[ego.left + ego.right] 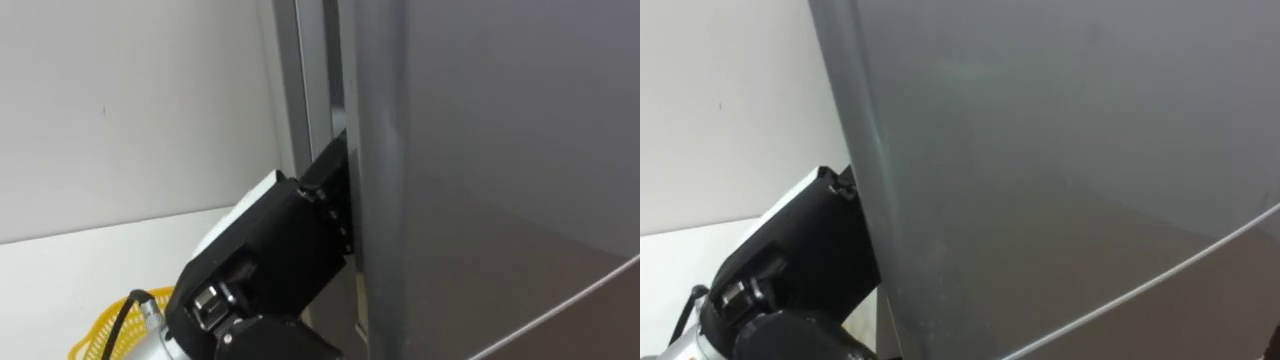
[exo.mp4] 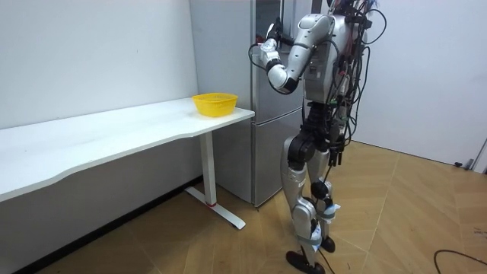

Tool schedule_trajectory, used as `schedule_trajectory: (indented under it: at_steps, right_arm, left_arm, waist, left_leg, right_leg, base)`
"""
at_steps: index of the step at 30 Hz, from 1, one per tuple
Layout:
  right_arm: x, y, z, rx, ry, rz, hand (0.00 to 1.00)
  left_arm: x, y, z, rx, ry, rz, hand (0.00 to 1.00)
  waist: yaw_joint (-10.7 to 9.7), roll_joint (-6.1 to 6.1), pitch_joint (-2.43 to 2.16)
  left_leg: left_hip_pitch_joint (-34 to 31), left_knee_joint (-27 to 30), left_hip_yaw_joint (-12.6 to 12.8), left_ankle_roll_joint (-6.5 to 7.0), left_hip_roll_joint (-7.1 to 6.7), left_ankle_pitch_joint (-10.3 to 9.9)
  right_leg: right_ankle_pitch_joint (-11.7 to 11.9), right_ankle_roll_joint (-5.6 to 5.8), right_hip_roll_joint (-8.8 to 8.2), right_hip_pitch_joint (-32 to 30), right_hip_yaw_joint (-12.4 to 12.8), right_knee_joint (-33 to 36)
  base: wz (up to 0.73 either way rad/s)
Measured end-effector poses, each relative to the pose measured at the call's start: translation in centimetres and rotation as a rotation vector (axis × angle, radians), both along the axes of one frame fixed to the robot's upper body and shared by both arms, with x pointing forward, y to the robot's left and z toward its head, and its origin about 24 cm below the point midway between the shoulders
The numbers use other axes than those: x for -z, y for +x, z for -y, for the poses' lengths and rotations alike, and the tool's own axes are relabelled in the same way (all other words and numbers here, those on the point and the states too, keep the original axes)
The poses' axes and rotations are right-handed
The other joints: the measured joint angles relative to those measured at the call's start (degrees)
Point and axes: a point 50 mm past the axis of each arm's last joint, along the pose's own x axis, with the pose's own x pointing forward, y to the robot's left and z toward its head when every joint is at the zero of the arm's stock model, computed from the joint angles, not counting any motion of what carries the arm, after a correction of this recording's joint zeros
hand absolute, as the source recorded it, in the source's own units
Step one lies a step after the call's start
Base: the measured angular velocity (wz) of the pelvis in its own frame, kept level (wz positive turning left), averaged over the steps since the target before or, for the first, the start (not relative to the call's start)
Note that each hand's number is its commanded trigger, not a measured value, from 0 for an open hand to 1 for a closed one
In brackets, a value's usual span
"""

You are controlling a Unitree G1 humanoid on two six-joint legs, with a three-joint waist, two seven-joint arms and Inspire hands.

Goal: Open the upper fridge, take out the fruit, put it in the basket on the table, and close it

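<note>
Both eye views show the left hand [image 1: 285,245] raised against the left edge of the upper door [image 1: 480,130] of the tall grey metal fridge [image 2: 262,152], fingers hidden behind it so their hold cannot be told, while the room view adds the robot standing upright, elbow bent, beside a long white table [image 2: 114,141] bearing a yellow mesh basket [image 2: 214,103] whose contents are unclear.

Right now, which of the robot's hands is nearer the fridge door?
Left. The left hand is up against the edge of the fridge door; where the right hand is, I cannot tell.
</note>
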Motion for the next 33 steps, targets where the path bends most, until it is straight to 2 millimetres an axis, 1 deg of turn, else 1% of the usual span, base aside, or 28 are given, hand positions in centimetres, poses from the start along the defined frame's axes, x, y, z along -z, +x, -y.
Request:
schedule_trajectory:
  at_steps: [3,5,10,12,15,18,20,24,26,28,29,30,33]
  right_arm:
    - [0.0,-0.1,-0.1,-0.020,0.009,-0.012,0.00]
    - [0.0,-0.1,-0.2,-0.025,0.021,-0.018,0.00]
    - [0.1,-0.1,-0.3,-0.009,0.034,-0.019,0.00]
    - [0.1,-0.1,-0.3,-0.005,0.035,-0.017,0.00]
    - [0.0,0.1,-0.3,-0.007,0.033,-0.012,0.00]
    - [0.0,0.0,-0.2,0.001,0.031,-0.015,0.00]
    - [0.0,-0.2,0.0,0.010,0.027,-0.019,0.00]
    - [0.0,-0.1,0.0,0.010,0.028,-0.017,0.00]
    - [0.0,-0.1,0.0,0.009,0.028,-0.017,0.00]
    - [-0.1,0.0,0.1,0.010,0.026,-0.016,0.00]
    - [-0.1,0.0,0.2,0.013,0.025,-0.015,0.00]
    - [-0.1,0.0,0.2,0.016,0.024,-0.015,0.00]
    - [-0.1,0.0,0.4,0.028,0.017,-0.011,0.00]
  left_arm:
    - [0.0,0.0,0.1,0.019,-0.005,-0.007,0.00]
    - [0.1,-0.1,0.2,0.038,-0.015,-0.014,0.00]
    - [0.2,-0.3,0.6,0.084,-0.014,-0.013,0.00]
    - [0.2,-0.4,0.9,0.101,-0.011,-0.012,0.00]
    - [0.0,-0.4,1.0,0.120,-0.004,0.004,0.00]
    - [-0.2,-0.4,1.5,0.143,0.003,0.016,0.00]
    - [-0.2,-0.5,1.8,0.161,0.006,0.016,0.00]
    - [-0.4,-0.6,2.1,0.187,0.014,0.032,0.00]
    - [-0.4,-0.7,2.4,0.203,0.017,0.035,0.00]
    - [-0.5,-0.7,2.6,0.217,0.021,0.038,0.00]
    - [-0.5,-0.8,2.8,0.226,0.023,0.040,0.00]
    - [-0.5,-0.8,2.9,0.231,0.024,0.041,0.00]
    - [-0.6,-0.9,3.3,0.269,0.027,0.042,0.00]
  waist:
    - [0.0,-0.05,0.03]
    - [0.1,-0.05,0.03]
    - [0.0,-0.17,-0.02]
    - [-0.2,-0.20,-0.05]
    - [-1.1,-0.18,-0.08]
    - [-1.5,-0.22,-0.12]
    - [-1.5,-0.23,-0.20]
    - [-1.8,-0.31,-0.21]
    - [-1.8,-0.29,-0.22]
    - [-2.3,-0.16,-0.30]
    - [-2.8,0.09,-0.46]
    - [-2.9,0.12,-0.49]
    - [-2.9,0.66,-0.80]
  left_leg:
    - [0.0,0.0,0.1,0.00,0.00,0.0]
    - [0.1,0.0,1.2,0.00,0.07,0.0]
    - [0.1,0.0,1.5,0.00,0.05,0.0]
    - [0.1,0.0,1.5,0.00,0.05,0.0]
    - [0.0,0.0,1.5,-0.01,0.05,0.0]
    - [0.1,0.0,1.7,-0.01,0.06,0.0]
    - [0.3,0.0,2.8,-0.01,0.12,0.0]
    - [0.3,-0.1,3.9,0.00,0.26,0.0]
    - [0.7,-0.1,4.5,-0.01,0.36,0.0]
    - [0.7,-0.1,4.8,-0.01,0.39,0.0]
    - [0.7,-0.1,5.1,-0.01,0.39,0.0]
    - [0.7,-0.1,5.1,0.00,0.40,0.0]
    - [0.7,-0.1,6.0,-0.01,0.49,0.0]
  right_leg:
    - [0.0,0.00,0.00,0.0,0.1,0.0]
    - [0.0,0.01,-0.02,-0.1,0.3,0.0]
    - [0.0,0.02,-0.06,-0.1,0.5,0.0]
    - [0.0,0.02,-0.05,-0.1,0.5,0.0]
    - [0.0,0.02,-0.02,-0.4,0.6,0.1]
    - [0.1,0.04,0.12,-0.6,1.5,0.1]
    - [0.1,0.06,0.21,-1.1,2.4,0.3]
    - [0.4,0.03,0.58,-1.4,3.4,0.4]
    - [0.6,0.02,0.67,-1.4,4.4,0.3]
    - [0.7,0.04,0.69,-1.4,4.5,0.1]
    - [0.7,0.06,0.69,-1.4,4.5,0.1]
    - [0.7,0.06,0.70,-1.5,4.6,0.1]
    - [0.9,0.02,0.81,-2.1,5.4,0.2]
  base:
    - [0.00]
    - [-0.04]
    - [-0.01]
    - [0.00]
    - [-0.02]
    - [-0.13]
    - [-0.18]
    - [-0.19]
    - [-0.21]
    - [-0.09]
    - [0.00]
    - [-0.06]
    - [-0.15]
